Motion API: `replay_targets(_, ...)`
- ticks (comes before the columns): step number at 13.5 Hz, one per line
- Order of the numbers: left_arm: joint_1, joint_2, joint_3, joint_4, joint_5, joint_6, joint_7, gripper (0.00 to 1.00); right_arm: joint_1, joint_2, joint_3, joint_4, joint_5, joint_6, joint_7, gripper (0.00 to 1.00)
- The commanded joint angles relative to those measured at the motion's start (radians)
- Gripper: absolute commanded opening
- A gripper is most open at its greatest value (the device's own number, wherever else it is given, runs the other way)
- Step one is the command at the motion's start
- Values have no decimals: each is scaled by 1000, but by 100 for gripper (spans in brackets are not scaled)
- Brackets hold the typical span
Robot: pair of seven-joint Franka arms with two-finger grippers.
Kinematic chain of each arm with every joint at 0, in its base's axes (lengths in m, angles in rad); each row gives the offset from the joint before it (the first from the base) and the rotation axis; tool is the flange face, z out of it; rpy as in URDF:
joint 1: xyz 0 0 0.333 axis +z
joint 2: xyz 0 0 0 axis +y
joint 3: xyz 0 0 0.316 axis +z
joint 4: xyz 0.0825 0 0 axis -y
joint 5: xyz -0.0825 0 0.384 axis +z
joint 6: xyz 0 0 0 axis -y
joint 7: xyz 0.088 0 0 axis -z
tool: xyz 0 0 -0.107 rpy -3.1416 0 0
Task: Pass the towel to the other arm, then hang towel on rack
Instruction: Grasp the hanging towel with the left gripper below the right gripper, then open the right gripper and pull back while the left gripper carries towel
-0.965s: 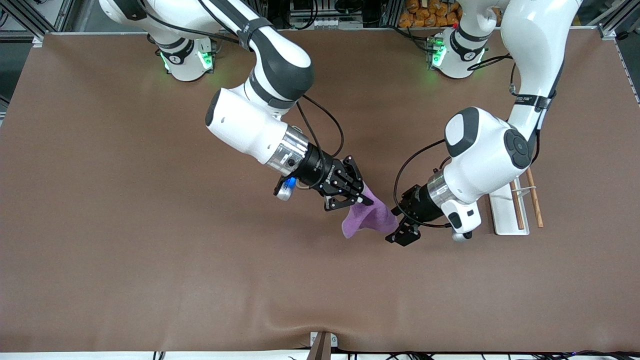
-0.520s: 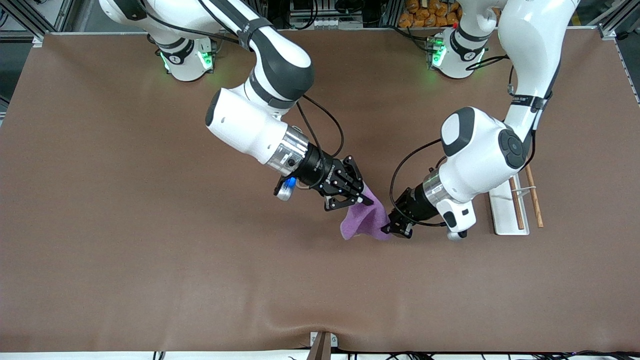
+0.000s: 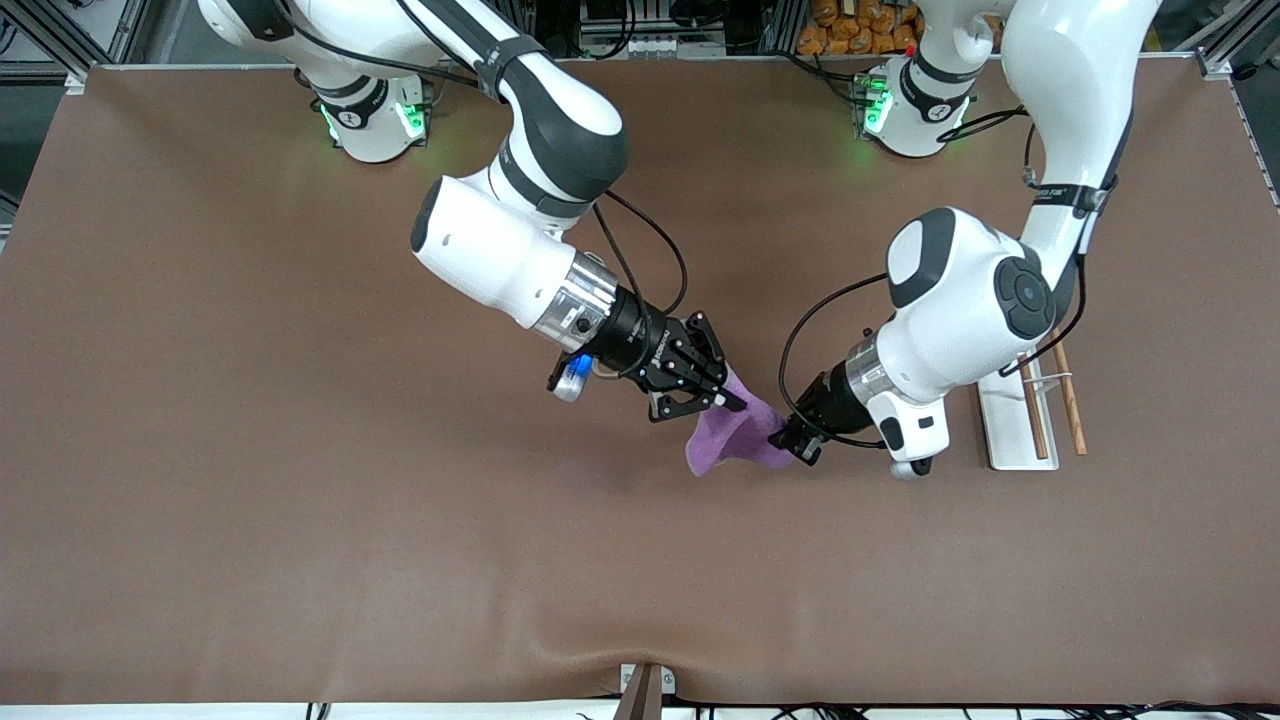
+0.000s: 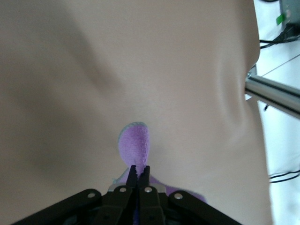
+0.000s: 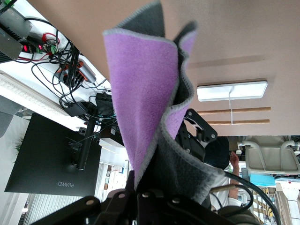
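The purple towel (image 3: 735, 435) hangs above the middle of the table, held between both arms. My right gripper (image 3: 728, 398) is shut on the towel's upper corner, and the cloth (image 5: 140, 108) drapes from its jaws. My left gripper (image 3: 788, 440) is shut on the towel's edge on the rack's side; in the left wrist view its fingertips (image 4: 139, 169) pinch a purple fold (image 4: 135, 143). The rack (image 3: 1010, 425), with a white base and two brown rods (image 3: 1035, 410), stands on the table toward the left arm's end, partly under the left arm. The right wrist view also shows the rack (image 5: 232, 91).
The brown table mat (image 3: 300, 450) lies bare around the arms. A metal bracket (image 3: 645, 685) sits at the table edge nearest the front camera. Cables and equipment crowd the space past the arm bases.
My left gripper moved in to the towel's edge and closed on it. The right arm held still with the towel.
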Motion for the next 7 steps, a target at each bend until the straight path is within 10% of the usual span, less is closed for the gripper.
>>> replay_targets(1,20,-44,5,-7,59,-109,80,0,9,19,-12,34,-14,-5,22,15)
replay_targets(2,20,-45,5,-10,89,-155,99,0,6,14,-12,33,-17,-8,22,72)
replay_targets(3,22,-44,5,-13,134,-195,102,0,3,9,-12,24,-19,-15,20,100)
replay_targets(7,39,-51,7,-15,263,-356,149,0,-26,-1,-14,31,-124,-234,17,100)
